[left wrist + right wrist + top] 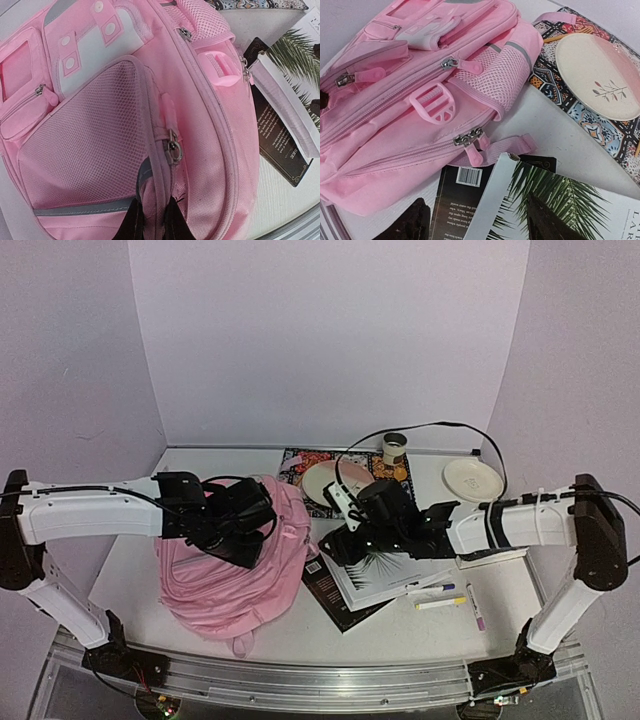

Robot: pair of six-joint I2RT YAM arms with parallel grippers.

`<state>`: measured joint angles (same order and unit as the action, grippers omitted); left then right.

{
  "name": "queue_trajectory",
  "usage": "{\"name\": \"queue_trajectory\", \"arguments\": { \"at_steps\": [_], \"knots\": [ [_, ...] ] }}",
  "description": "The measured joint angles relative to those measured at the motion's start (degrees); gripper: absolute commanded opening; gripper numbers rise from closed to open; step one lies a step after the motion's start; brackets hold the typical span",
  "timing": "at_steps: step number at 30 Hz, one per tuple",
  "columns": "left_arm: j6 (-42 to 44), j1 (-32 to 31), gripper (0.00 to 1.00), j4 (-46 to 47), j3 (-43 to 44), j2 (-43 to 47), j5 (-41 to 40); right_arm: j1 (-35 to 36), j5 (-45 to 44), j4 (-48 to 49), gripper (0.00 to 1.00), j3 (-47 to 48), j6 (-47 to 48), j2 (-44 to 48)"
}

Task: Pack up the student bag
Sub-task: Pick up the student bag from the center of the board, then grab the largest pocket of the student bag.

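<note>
The student bag [230, 585], a soft pink backpack, lies on the left half of the table with its front pockets up. My left gripper [238, 538] is shut on a fold of its fabric beside a zipper seam [172, 150]; the dark fingertips [131, 222] pinch that ridge of the bag [90, 125]. My right gripper [338, 543] hangs open just right of the bag [395, 100]. Its fingers [547, 220] straddle the corner of a white palm-leaf book [570, 200] that lies on a black book [452, 200]. Two pink zipper pulls [472, 142] sit just beyond them.
A round plate [335, 480] rests on a patterned mat [295, 462] behind the bag. A cup [394, 448] and a small white dish [472, 478] stand at the back right. Several markers [442, 596] lie right of the books [385, 575]. A black cable [440, 426] loops over the back.
</note>
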<state>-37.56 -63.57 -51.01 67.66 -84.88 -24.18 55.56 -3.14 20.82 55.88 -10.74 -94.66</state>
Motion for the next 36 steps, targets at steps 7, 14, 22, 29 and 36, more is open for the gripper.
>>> {"name": "queue_trajectory", "arguments": {
  "at_steps": [7,14,22,29,36],
  "knots": [
    [-0.58,0.04,0.00,-0.15,0.02,3.47,0.04,-1.95,8.72,3.77,0.50,0.44,-0.12,-3.25],
    [-1.51,0.04,0.00,-0.72,0.02,6.01,0.33,-6.78,18.89,8.36,0.47,0.39,-1.26,-5.90],
    [-1.46,-0.02,0.00,-1.61,0.00,7.19,2.59,-9.36,28.45,12.18,0.47,0.58,-1.22,-9.91],
    [-1.51,-0.02,0.00,-1.57,0.02,7.23,2.69,-10.78,33.48,12.40,0.47,1.51,-1.10,-12.49],
    [-1.51,-0.02,0.00,-1.56,0.02,7.23,2.56,-10.90,37.97,13.43,0.39,1.51,-1.06,-12.97]
  ]
}}
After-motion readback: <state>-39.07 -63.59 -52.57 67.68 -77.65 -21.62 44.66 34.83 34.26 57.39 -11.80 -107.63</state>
